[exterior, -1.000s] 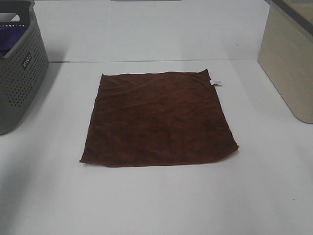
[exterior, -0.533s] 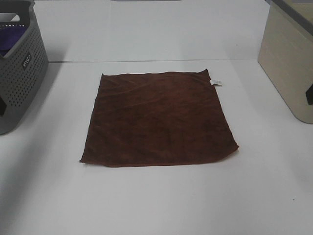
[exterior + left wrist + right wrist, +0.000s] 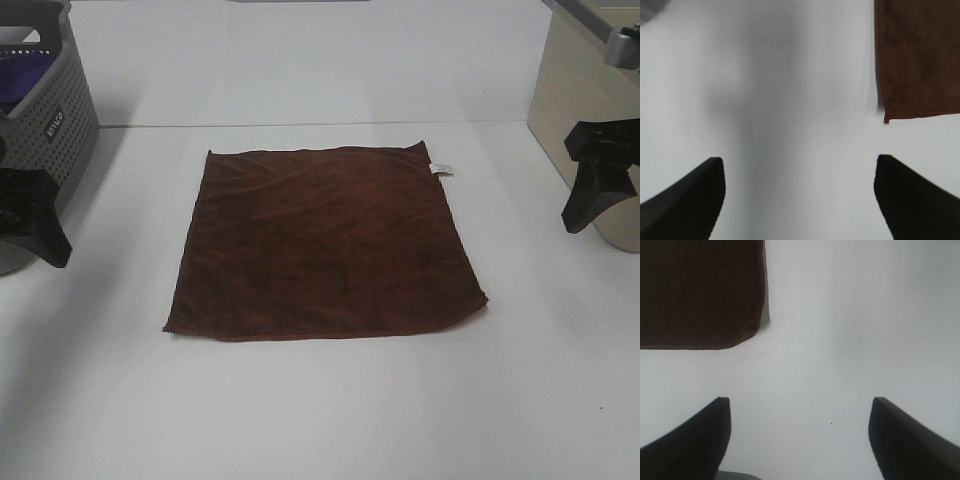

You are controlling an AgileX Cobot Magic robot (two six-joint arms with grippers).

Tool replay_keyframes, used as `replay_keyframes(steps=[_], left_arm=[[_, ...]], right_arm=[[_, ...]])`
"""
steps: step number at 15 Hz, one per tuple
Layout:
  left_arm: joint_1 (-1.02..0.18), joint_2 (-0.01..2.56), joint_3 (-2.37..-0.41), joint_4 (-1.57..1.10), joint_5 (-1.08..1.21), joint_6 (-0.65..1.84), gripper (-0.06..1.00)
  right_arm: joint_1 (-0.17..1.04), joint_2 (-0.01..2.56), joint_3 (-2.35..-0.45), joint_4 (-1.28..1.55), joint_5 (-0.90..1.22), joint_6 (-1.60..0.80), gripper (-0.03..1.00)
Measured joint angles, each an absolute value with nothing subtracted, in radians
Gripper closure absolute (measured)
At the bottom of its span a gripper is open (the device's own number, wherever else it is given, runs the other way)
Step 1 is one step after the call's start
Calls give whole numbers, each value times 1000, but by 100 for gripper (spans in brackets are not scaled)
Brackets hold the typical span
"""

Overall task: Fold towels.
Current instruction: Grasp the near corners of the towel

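Note:
The towel (image 3: 322, 242) is a dark reddish-brown square lying flat and unfolded in the middle of the white table, with a small white tag (image 3: 441, 168) at its far right corner. My left gripper (image 3: 30, 215) hovers at the table's left edge, well clear of the cloth, and is open and empty. In the left wrist view the left gripper (image 3: 799, 160) spans bare table, with a towel corner (image 3: 920, 55) off to one side. At the right edge my right gripper (image 3: 585, 180) is open and empty. Beyond the right gripper (image 3: 800, 400) lies another towel corner (image 3: 695, 290).
A grey perforated basket (image 3: 45, 150) holding a purple cloth (image 3: 20, 80) stands at the far left, just behind my left gripper. A beige bin (image 3: 590, 110) stands at the far right, behind my right gripper. White table (image 3: 320, 400) surrounds the towel.
Both grippers have come into the exterior view from the two sides, moving inward toward the towel. The towel has not moved.

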State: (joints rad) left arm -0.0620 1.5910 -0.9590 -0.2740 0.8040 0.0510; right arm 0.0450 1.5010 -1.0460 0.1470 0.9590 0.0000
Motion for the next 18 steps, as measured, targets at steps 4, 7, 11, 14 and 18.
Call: replay_keyframes(steps=[4,7,11,14,18], left_arm=[[-136,1669,-979,-278,755,19,19],[-149,1730,-1009,-320,745,14,19],[-151,1835,-1041,-475,763,130,19],[-142,1899,-1048,-603,771,231,19],[-68,1947,-1049,-703,779,345,19]], right_arm=[[45,1615,-1103,153,958,-12,23],[45,1685,-1162,206,971,-49,23],[45,1772,-1241,370,1071,-186,23],[7,1805,-1242,421,1071,-231,23],[-156,1841,-1242,648,1083,-415,23]])
